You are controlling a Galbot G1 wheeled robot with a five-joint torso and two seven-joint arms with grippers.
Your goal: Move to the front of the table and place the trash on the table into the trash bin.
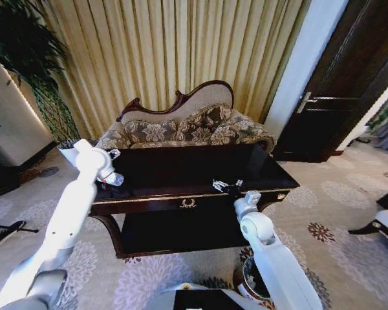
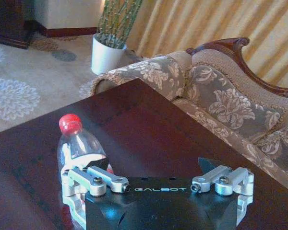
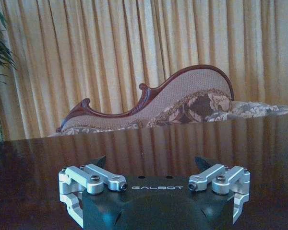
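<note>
While the head view looks down on the table [image 1: 200, 169], with its glossy dark top and gold emblem on the front, both arms reach over the near edge: the left gripper [image 1: 110, 183] sits at the table's left end, right by the clear bottle [image 1: 114, 178], and the right gripper [image 1: 227, 188] hangs over the front edge near the middle. Below the right arm, on the carpet by the table's right front leg, part of the trash bin [image 1: 251, 276] is visible. Behind the table stands the patterned sofa [image 1: 187, 129] before the gold curtains [image 1: 181, 51]. From the left wrist view, the left gripper [image 2: 156, 165] has its jaws spread wide, and the bottle [image 2: 79, 146], with its red cap, lies on its side by its one finger, not clamped. From the right wrist view, the right gripper [image 3: 153, 163] also has its jaws wide with nothing between them, low over the bare dark tabletop [image 3: 149, 143].
</note>
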